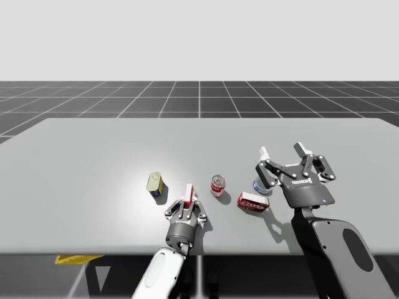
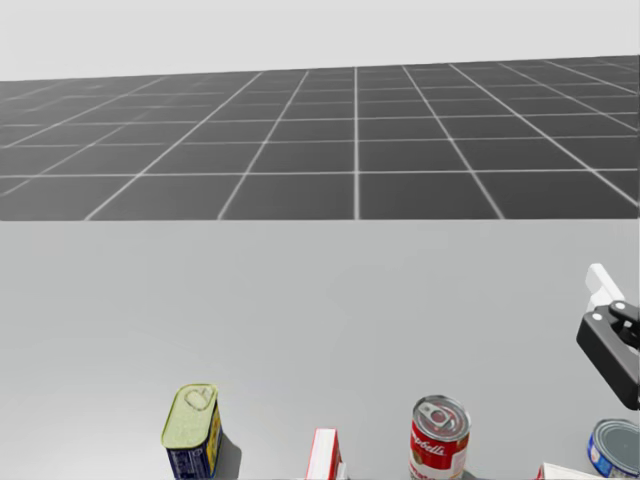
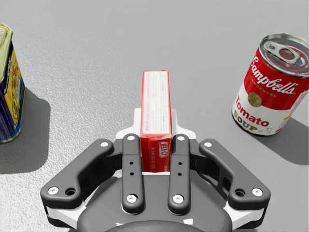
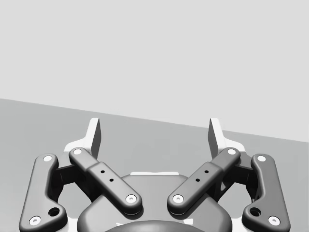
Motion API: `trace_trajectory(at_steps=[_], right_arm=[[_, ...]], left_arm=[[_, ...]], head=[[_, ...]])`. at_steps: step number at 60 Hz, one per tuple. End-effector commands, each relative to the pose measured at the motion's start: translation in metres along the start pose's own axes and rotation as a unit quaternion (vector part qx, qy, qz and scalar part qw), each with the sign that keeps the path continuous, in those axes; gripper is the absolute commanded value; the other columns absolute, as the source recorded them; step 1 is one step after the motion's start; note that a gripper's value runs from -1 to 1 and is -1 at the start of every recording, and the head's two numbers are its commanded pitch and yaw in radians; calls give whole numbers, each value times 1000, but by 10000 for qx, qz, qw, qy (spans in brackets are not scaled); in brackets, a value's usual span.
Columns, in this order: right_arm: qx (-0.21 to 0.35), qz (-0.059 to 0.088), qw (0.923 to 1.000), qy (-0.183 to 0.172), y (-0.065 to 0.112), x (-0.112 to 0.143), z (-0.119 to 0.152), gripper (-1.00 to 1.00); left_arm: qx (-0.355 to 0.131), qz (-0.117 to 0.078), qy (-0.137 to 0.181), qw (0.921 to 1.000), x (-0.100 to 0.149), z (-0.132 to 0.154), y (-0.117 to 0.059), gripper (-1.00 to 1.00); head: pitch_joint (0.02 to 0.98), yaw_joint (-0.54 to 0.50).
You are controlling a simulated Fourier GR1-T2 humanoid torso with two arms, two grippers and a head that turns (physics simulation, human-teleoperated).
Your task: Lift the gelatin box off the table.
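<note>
A slim red gelatin box (image 3: 156,108) stands on its narrow edge between the fingers of my left gripper (image 3: 156,120), which is shut on it from both sides. In the high view the box (image 1: 187,194) and my left gripper (image 1: 187,203) are near the table's front, left of centre. I cannot tell whether the box still touches the table. My right gripper (image 1: 282,151) hovers open at the right, above a blue can (image 1: 260,184). Nothing lies between its fingers (image 4: 95,133).
A red-and-white soup can (image 1: 217,185) stands just right of the held box. A yellow-green rectangular tin (image 1: 156,185) stands to its left. A second red box (image 1: 252,201) lies flat beside the blue can. The grey table (image 1: 93,149) stretches far back.
</note>
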Motion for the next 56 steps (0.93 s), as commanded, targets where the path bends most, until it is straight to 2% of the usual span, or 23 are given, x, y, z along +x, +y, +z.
trace_trajectory(at_steps=[1,8,27,47,56], right_arm=[[1,0,10000,5,0,0,0,-1000],[-2,25,10000,4,0,-1,1,-1000],[-8,61,10000,-18,0,-1,1,-1000],[-65,99,9999,-55,0,-2,0,-1000],[-79,166,9998,-74,0,-2,0,-1000]], left_arm=[[-282,-37,66,9996,-2,4,-2,943],[-384,-41,-101,9992,18,14,-2,941],[-708,-332,-538,9955,68,34,-4,939],[-810,-694,-1299,9858,143,44,4,914],[-720,-675,-1680,9808,177,47,8,926]], head=[[479,80],[478,82],[477,82],[459,86],[453,85]])
